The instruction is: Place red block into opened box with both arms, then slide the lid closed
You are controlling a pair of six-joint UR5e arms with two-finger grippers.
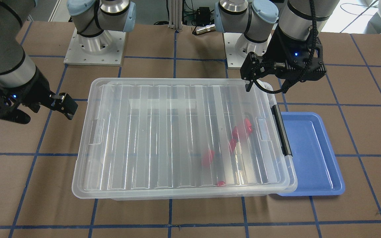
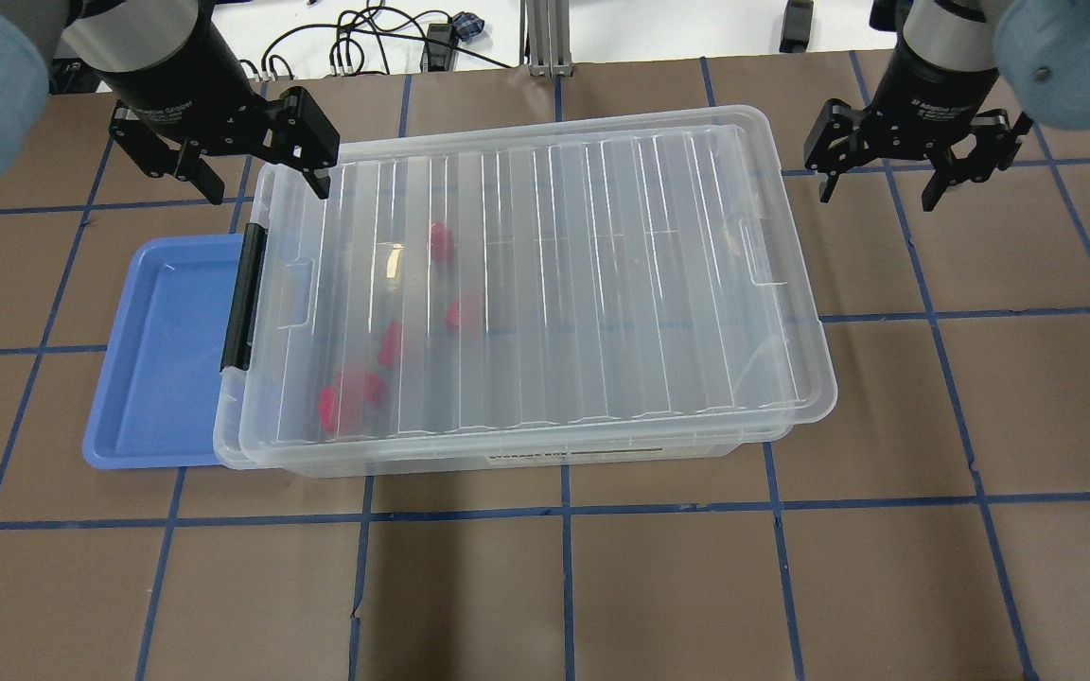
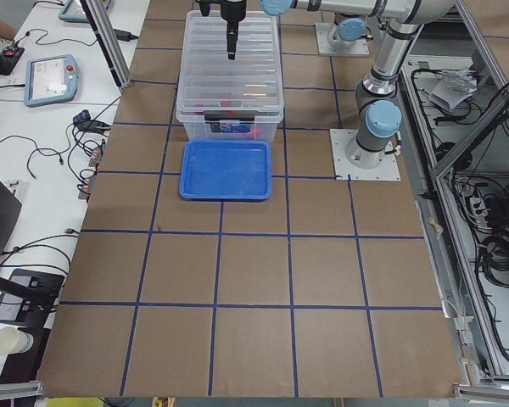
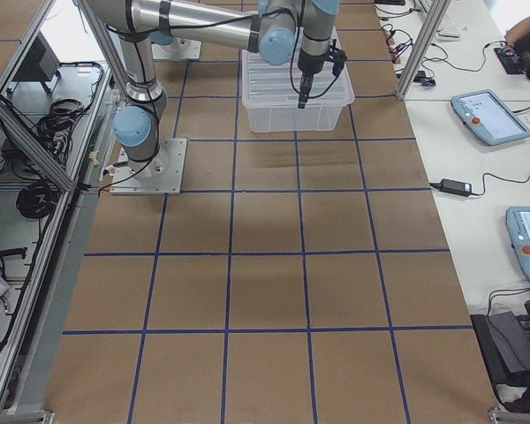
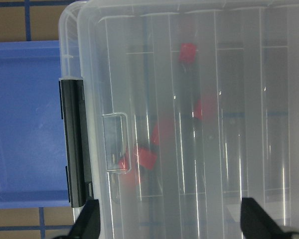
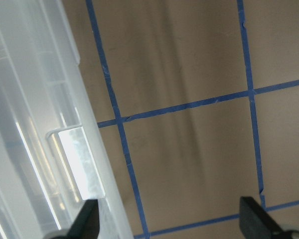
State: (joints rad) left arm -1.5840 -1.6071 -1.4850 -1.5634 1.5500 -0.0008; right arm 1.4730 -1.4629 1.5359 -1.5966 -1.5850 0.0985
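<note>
The clear box (image 2: 640, 452) stands mid-table with the ribbed lid (image 2: 554, 284) lying flat over it; a thin strip of box rim shows at the latch end. Several red blocks (image 2: 441, 242) lie inside near that end, seen blurred through the lid (image 1: 164, 138), among them one red block (image 1: 246, 125) and another red block (image 5: 188, 52). My left gripper (image 2: 266, 189) hangs open above the box's far corner by the black latch bar (image 2: 242, 298), holding nothing. My right gripper (image 2: 879, 197) hangs open over bare table beyond the opposite short side, also holding nothing.
A shallow blue tray (image 2: 157, 359) lies against the box's latch end, with nothing in it. Brown table with blue tape grid surrounds the box. Arm bases (image 1: 94, 46) stand at the robot's side of the table.
</note>
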